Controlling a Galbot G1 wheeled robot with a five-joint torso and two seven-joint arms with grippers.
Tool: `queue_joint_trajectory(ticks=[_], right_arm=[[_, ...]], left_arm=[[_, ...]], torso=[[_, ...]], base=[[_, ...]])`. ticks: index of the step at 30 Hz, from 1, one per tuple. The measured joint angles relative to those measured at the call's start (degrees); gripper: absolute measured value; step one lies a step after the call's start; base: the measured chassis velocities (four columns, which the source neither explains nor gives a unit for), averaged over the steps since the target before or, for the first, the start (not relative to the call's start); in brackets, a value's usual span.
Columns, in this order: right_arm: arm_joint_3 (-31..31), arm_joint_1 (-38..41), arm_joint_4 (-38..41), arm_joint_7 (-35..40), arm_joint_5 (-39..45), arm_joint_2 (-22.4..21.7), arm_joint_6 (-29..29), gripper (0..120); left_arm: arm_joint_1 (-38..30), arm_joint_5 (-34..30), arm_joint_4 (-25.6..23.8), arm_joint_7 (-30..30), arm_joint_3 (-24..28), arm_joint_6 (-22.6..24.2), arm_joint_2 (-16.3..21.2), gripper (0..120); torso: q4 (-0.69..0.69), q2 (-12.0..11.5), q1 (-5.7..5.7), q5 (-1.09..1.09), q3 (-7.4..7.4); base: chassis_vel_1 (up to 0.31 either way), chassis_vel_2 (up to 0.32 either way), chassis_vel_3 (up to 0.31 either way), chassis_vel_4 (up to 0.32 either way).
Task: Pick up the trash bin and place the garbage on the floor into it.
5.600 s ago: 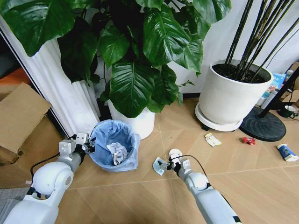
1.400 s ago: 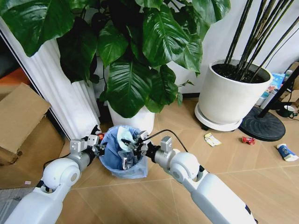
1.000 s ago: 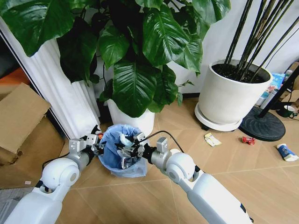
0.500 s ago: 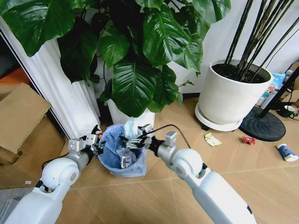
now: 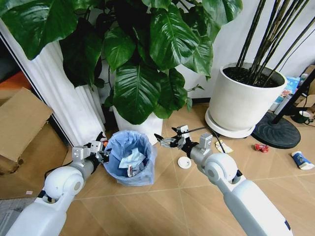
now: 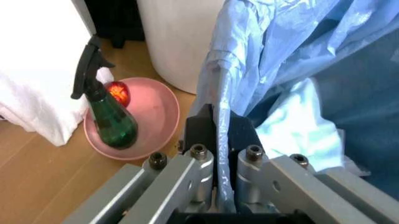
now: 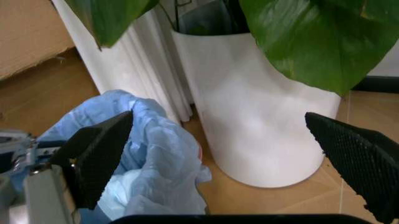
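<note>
Now the right gripper (image 5: 164,140) is drawn back from over the trash bin (image 5: 129,158), its jaws spread wide and empty. A pale scrap (image 5: 133,160) is seen inside the bin, so that piece is judged delivered. The bin's near-left rim is pinched by the left gripper (image 5: 101,148), while a white lid (image 5: 184,162) and further litter (image 5: 224,146) lie on the floor (image 5: 162,196) to the right.

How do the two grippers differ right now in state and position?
The left gripper is shut on the trash bin rim, clamping the blue liner; the right gripper is open and holds nothing. The left sits at the bin's edge; the right hangs beside the bin, above the floor.
</note>
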Motion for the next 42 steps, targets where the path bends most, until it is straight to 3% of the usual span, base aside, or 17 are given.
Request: queue_joint_trajectory(ticks=[6, 16, 24, 30, 35, 39, 42], right_arm=[[2.0, -0.1, 0.1, 0.1, -0.1, 0.1, 0.1, 100], [7.7, -2.7, -3.2, -0.1, -0.6, -3.6, 0.7, 100], [9.3, -2.1, -14.4, -1.8, -3.9, -1.8, 2.9, 100], [9.5, -0.4, -26.8, -3.6, -7.8, 2.1, 5.6, 100], [9.6, 0.7, -32.5, -3.8, -9.7, 4.3, 7.6, 100], [10.7, 3.4, -44.7, -4.2, -14.4, 7.7, 10.9, 100], [11.2, 5.1, -49.7, -4.2, -16.2, 8.7, 12.2, 100]], left_arm=[[0.5, 0.4, 0.1, 0.4, -0.6, -0.2, 0.2, 0], [0.3, 0.6, 0.1, 0.8, -0.7, -0.4, -0.2, 0], [0.5, 0.7, -0.2, 1.0, -0.7, -0.5, -0.3, 0], [0.7, 0.7, -0.5, 1.0, -0.9, -0.5, -0.1, 0], [0.9, 0.7, -0.7, 1.0, -0.8, -0.5, -0.1, 0], [0.9, 0.7, -0.7, 1.1, -0.6, -0.6, 0.0, 0], [0.8, 0.8, -0.7, 1.2, -0.5, -0.6, 0.1, 0]], torso=[[0.0, 0.0, 0.0, -0.02, 0.0], [-0.02, 0.0, 0.0, -0.02, 0.0], [-0.02, 0.0, 0.0, -0.01, 0.0], [-0.01, 0.0, 0.0, -0.02, 0.0], [0.0, 0.0, 0.0, -0.02, 0.0], [-0.01, 0.0, 0.0, -0.02, 0.0], [-0.01, 0.0, 0.0, -0.02, 0.0]], base=[[0.0, 0.0, 0.0, 0.0], [0.0, 0.0, 0.0, 0.0], [0.0, 0.0, 0.0, 0.0], [0.0, 0.0, 0.0, 0.0], [0.0, 0.0, 0.0, 0.0], [0.0, 0.0, 0.0, 0.0], [0.0, 0.0, 0.0, 0.0]])
